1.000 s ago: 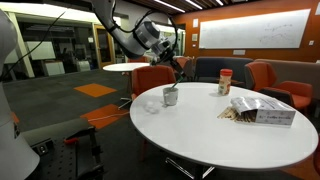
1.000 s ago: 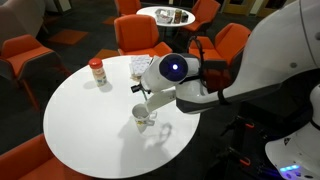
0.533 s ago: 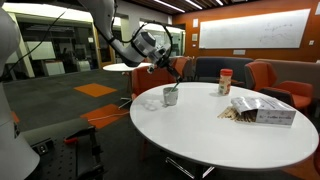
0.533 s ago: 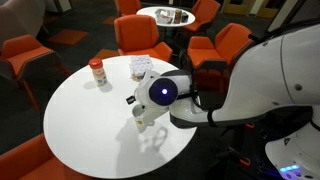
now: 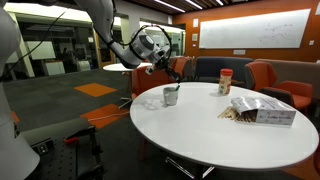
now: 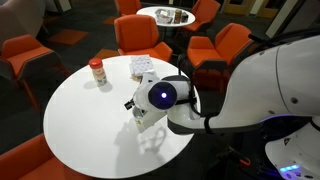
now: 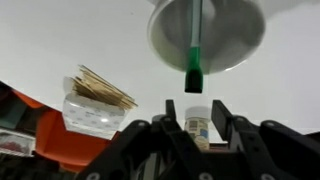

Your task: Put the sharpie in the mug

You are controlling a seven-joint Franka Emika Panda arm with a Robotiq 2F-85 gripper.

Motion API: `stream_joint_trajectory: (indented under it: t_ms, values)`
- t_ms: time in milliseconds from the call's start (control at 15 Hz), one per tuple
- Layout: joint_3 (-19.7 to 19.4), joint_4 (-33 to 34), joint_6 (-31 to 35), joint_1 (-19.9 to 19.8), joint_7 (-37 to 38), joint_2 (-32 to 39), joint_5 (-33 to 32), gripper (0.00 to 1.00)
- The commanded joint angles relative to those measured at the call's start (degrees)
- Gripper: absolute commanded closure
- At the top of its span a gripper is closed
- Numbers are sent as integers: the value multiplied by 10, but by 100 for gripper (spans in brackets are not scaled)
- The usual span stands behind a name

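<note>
Now, slim dark-green sharpie (image 7: 194, 62) inside round whitish mug (image 7: 163, 42), tool (image 7: 197, 114) jaws spread

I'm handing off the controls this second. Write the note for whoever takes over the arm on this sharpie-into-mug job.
Tool: open and empty, hovering above the mug, touching nothing.
Thin dark-green sharpie marker: stands inside the squat whitish-grey ceramic mug, one end poking past the rim, apart from the fingers.
Mug: upright on the round white table.
Done: sharpie placed and released.
Left: probably just lifting the arm away without bumping the mug. The red-lidded jar and the white packet of sticks sit well off to the side.
</note>
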Motion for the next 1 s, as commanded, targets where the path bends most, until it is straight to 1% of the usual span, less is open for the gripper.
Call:
stream_joint_trajectory:
  t_ms: [0, 133, 200, 267, 467, 533, 667, 800, 933]
  values:
    - [-2, -22, 27, 1, -56, -26, 38, 28]
    - [10, -35, 23, -11, -98, -58, 61, 13]
    - [25, -44, 13, -27, -132, -88, 70, 4]
    - [41, -55, 1, -44, -170, -119, 78, 0]
    - [97, -84, -48, -113, -287, -215, 100, 0]
    - [120, -86, -76, -142, -320, -241, 105, 0]
    - [175, -90, -143, -212, -374, -294, 109, 0]
    - [260, -87, -212, -308, -434, -335, 121, 0]
    - [351, -80, -280, -404, -501, -358, 156, 0]
